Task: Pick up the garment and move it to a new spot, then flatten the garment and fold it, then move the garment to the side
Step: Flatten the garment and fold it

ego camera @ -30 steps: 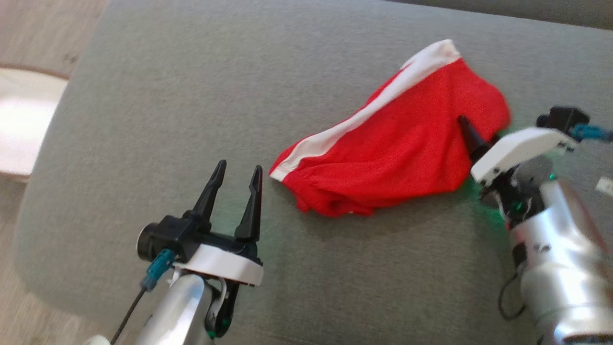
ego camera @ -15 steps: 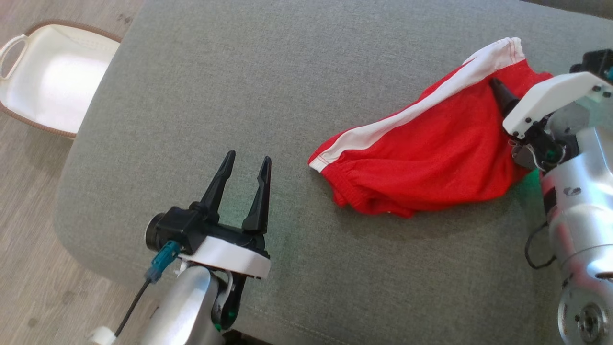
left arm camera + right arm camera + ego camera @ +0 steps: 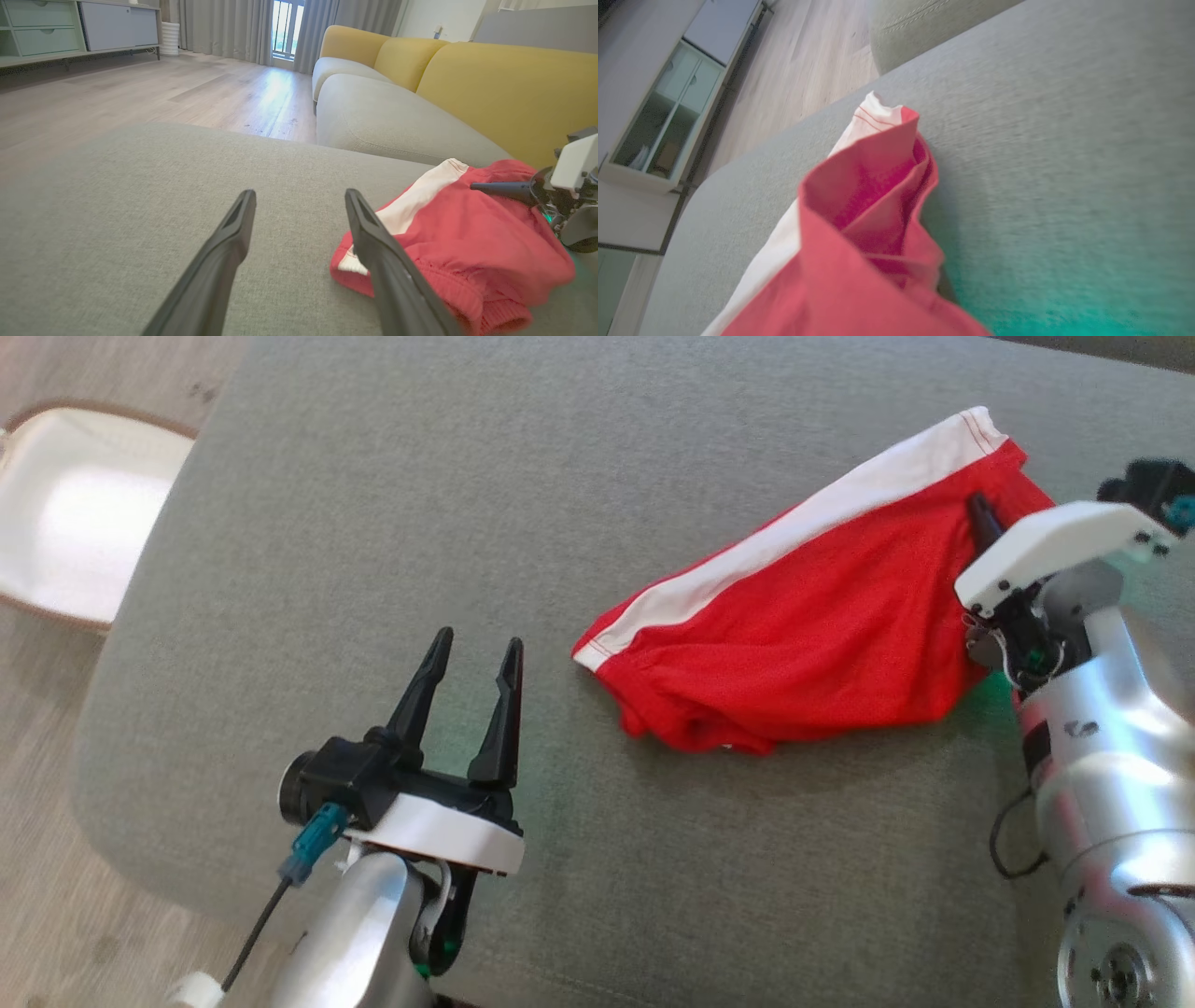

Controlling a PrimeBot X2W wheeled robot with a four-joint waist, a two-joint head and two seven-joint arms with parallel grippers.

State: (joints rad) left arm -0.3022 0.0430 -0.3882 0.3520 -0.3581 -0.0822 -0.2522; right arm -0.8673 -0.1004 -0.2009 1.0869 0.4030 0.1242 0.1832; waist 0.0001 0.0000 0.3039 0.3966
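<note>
The left gripper (image 3: pixel 478 639) hovers low over the grey cushion (image 3: pixel 467 504), its two dark fingers spread wide with nothing between them. Just ahead of its right fingertip and off to that side lies the garment (image 3: pixel 803 625), red shorts with a white stripe (image 3: pixel 794 537). In the left wrist view the gathered red edge of the garment (image 3: pixel 467 242) sits beside the right finger of the left gripper (image 3: pixel 301 193), near it but apart.

The cloth stretches away from the left gripper to the right gripper (image 3: pixel 978 509), which sits at the garment's far right end. One dark fingertip shows on top of the red fabric, close to the white stripe. The jaws are closed, pinching the cloth. In the right wrist view the garment (image 3: pixel 859 242) bunches up over the place where the fingers rise and hides them, and a fold stands up ahead of them.

Beyond the left gripper's left side, off the cushion, a white basket (image 3: pixel 65 523) stands on the wooden floor (image 3: pixel 37 915). Further ahead of the left gripper is a yellow sofa (image 3: pixel 504 88).
</note>
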